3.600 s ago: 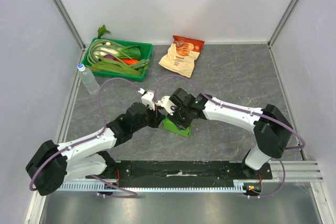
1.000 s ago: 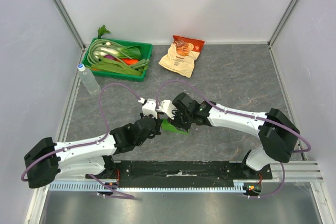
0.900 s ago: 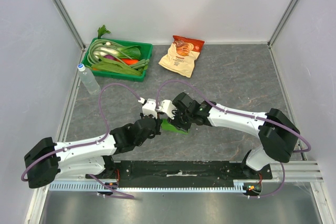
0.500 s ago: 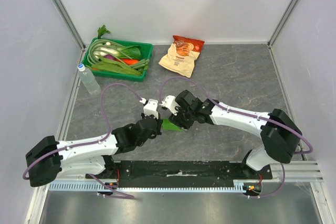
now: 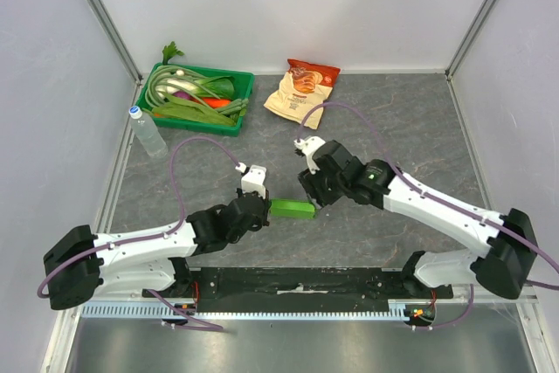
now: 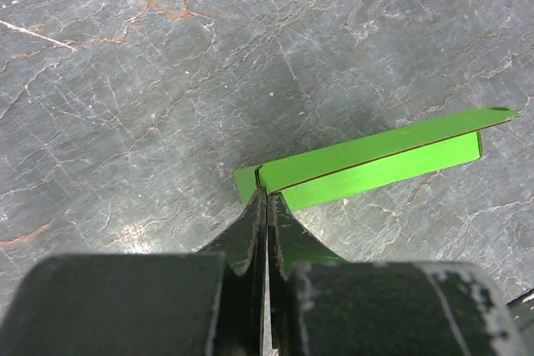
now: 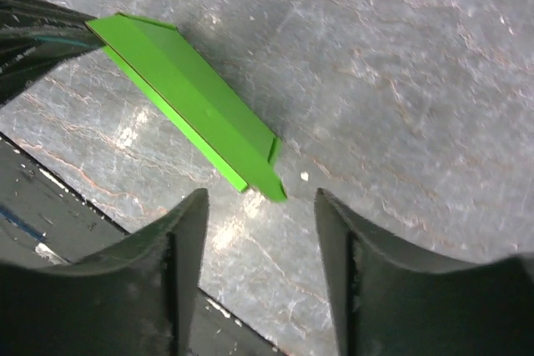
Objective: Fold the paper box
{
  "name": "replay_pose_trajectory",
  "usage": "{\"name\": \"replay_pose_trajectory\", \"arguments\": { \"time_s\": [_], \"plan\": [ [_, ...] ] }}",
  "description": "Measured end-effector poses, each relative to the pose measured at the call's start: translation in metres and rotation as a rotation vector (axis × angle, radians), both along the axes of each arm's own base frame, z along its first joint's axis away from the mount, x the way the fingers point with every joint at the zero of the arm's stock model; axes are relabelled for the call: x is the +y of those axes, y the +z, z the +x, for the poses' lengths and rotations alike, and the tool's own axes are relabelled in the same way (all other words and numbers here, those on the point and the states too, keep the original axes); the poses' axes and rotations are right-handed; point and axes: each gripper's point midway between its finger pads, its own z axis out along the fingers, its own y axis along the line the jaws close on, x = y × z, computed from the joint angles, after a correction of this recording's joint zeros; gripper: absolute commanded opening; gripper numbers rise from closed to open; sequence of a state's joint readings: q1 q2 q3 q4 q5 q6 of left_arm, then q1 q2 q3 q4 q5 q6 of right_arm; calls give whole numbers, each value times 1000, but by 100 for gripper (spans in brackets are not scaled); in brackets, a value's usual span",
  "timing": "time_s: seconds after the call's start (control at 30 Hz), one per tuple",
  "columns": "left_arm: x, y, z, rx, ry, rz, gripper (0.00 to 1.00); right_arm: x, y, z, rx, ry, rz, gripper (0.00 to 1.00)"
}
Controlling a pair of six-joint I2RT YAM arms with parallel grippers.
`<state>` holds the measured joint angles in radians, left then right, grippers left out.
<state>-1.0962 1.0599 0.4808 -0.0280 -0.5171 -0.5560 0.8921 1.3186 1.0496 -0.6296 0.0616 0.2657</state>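
Left gripper (image 6: 265, 203) pinching paper box (image 6: 375, 164) edge, right gripper (image 7: 259, 199) spread, hovering apart

Left end effector (image 6: 265, 206) is pinched tight, right end effector (image 7: 260, 206) hovers with fingers spread apart.

Illumination bright, even, overhead. Top view sharp throughout. On the desk (image 6: 125, 81), a soft shadow spreads beside the paper box (image 6: 375, 164); pale glare patches show in both wrist views. The right end effector (image 7: 259, 196) is slightly out of focus.
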Motion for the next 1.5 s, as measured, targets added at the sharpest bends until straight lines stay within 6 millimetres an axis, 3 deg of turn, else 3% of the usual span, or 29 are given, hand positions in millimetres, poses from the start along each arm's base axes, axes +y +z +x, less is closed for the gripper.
{"name": "replay_pose_trajectory", "arguments": {
  "time_s": [0.03,0.07,0.17,0.43,0.77,0.97,1.1,1.5],
  "plan": [
    [0,0,0,1,0,3,2,-4,4,-2,3,-26,6,37],
    [0,0,0,3,-1,5,2,-9,6,-4,8,-44,5,34],
    [0,0,0,6,-1,11,2,-15,7,-9,18,-68,9,37],
    [0,0,0,8,-2,15,2,-27,-18,-15,19,-40,-50,35],
    [0,0,0,9,-2,15,2,-14,-28,-6,-20,9,-68,33],
    [0,0,0,9,-3,15,2,-11,-35,-7,-20,30,-92,18],
    [0,0,-1,10,-3,15,2,-9,-35,-7,-31,32,-99,0],
    [0,0,-1,10,-3,19,2,-5,-32,-10,71,-109,-101,0]
  ]
}}
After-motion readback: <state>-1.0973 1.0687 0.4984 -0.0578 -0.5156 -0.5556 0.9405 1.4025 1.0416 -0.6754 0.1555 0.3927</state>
